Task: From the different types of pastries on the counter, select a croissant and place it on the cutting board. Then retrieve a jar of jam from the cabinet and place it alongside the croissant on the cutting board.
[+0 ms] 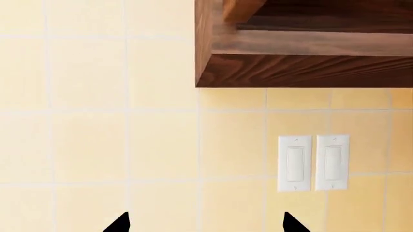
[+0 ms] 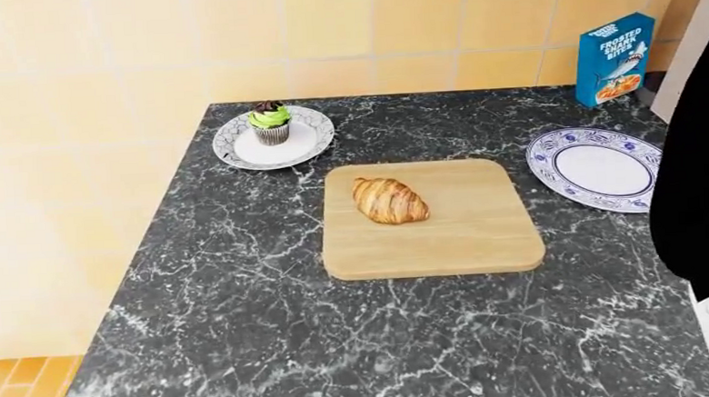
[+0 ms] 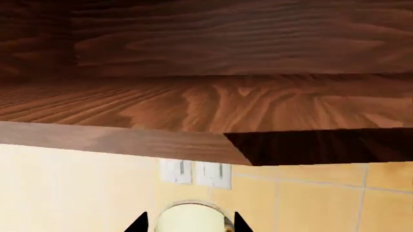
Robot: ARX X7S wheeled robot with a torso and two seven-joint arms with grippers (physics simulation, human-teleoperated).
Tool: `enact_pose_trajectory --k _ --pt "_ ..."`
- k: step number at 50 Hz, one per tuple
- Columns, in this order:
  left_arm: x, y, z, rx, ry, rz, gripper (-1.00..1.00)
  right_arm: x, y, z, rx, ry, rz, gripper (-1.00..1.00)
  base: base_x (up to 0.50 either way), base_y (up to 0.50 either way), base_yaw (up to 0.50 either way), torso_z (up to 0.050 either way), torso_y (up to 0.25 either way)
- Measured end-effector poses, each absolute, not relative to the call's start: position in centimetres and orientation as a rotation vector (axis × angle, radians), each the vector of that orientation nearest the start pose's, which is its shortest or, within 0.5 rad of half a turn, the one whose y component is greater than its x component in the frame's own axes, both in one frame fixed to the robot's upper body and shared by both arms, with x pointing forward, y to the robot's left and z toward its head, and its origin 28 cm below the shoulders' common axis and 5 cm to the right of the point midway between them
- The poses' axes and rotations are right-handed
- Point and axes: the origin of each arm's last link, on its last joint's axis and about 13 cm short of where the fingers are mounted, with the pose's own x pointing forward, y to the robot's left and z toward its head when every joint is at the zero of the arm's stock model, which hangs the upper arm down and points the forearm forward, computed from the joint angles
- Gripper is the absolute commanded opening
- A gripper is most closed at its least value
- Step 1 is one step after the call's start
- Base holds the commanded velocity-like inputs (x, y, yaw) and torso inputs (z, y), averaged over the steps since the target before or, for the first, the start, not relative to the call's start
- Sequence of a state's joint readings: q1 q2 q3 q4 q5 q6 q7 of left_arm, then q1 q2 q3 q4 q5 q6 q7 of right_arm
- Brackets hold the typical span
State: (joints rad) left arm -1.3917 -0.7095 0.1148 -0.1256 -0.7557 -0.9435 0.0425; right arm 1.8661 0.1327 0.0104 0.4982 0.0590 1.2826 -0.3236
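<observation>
The golden-brown croissant (image 2: 390, 200) lies on the light wooden cutting board (image 2: 478, 233) in the middle of the dark marble counter (image 2: 277, 330). The green-frosted cupcake (image 2: 270, 122) stands on a small plate at the back left. In the right wrist view my right gripper (image 3: 189, 223) has a pale cream jar of jam (image 3: 191, 218) between its fingertips, held in the air just below the wooden cabinet (image 3: 206, 106); its lid is hidden. My left gripper (image 1: 205, 223) is open and empty, facing the tiled wall. Neither gripper shows in the head view.
A round blue-patterned plate (image 2: 596, 168) lies right of the board, with a blue cereal box (image 2: 613, 58) behind it. A black part of my right arm (image 2: 700, 199) stands at the right edge. Wall switches (image 1: 314, 162) sit below the cabinet's corner (image 1: 303, 70).
</observation>
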Motion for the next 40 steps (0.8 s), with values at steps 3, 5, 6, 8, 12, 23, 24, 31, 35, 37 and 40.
enact_pose_trajectory --k 3,5,6,8,12,23,24,31,35,37,40 --pt "30.1 36.2 37.8 -0.009 -0.279 -0.078 1.00 33.7 -14.2 45.6 0.049 -0.015 0.246 -1.00 0.00 0.00 0.00 0.000 0.000" --pt "30.1 36.2 37.8 -0.010 -0.279 -0.078 1.00 34.1 -14.2 45.0 0.051 0.028 0.242 -1.00 0.00 0.00 0.00 0.000 0.000" --pt "30.1 36.2 37.8 -0.010 -0.280 -0.078 1.00 34.3 -14.2 44.6 0.052 0.047 0.240 -1.00 0.00 0.00 0.00 0.000 0.000" --pt "30.0 36.2 37.8 -0.011 -0.280 -0.078 1.00 34.6 -14.2 44.0 0.052 0.081 0.238 -1.00 0.00 0.00 0.00 0.000 0.000" --pt "30.0 36.3 37.8 -0.012 -0.280 -0.077 1.00 35.1 -14.1 43.0 0.050 0.133 0.236 -1.00 0.00 0.00 0.00 0.000 0.000" --pt "29.9 36.3 37.6 -0.015 -0.281 -0.074 1.00 35.6 -13.9 41.5 0.038 0.208 0.243 -1.00 0.00 0.00 0.00 0.000 0.000" --pt "30.0 36.3 37.6 -0.016 -0.281 -0.074 1.00 35.6 -13.9 41.4 0.037 0.212 0.244 -1.00 0.00 0.00 0.00 0.000 0.000" --pt "29.9 36.4 37.5 -0.019 -0.281 -0.073 1.00 35.5 -13.9 41.1 0.026 0.232 0.253 -1.00 0.00 0.00 0.00 0.000 0.000" --pt "29.9 36.4 37.5 -0.021 -0.281 -0.073 1.00 35.4 -13.9 41.0 0.018 0.241 0.258 -1.00 0.00 0.00 0.00 0.000 0.000" --pt "29.9 36.4 37.4 -0.022 -0.281 -0.073 1.00 35.3 -13.9 40.9 0.013 0.245 0.260 -1.00 0.00 0.00 0.00 0.000 0.000" --pt "29.9 36.4 37.4 -0.024 -0.281 -0.074 1.00 35.1 -13.9 40.7 0.006 0.253 0.264 -1.00 0.00 0.00 0.00 0.000 0.000"
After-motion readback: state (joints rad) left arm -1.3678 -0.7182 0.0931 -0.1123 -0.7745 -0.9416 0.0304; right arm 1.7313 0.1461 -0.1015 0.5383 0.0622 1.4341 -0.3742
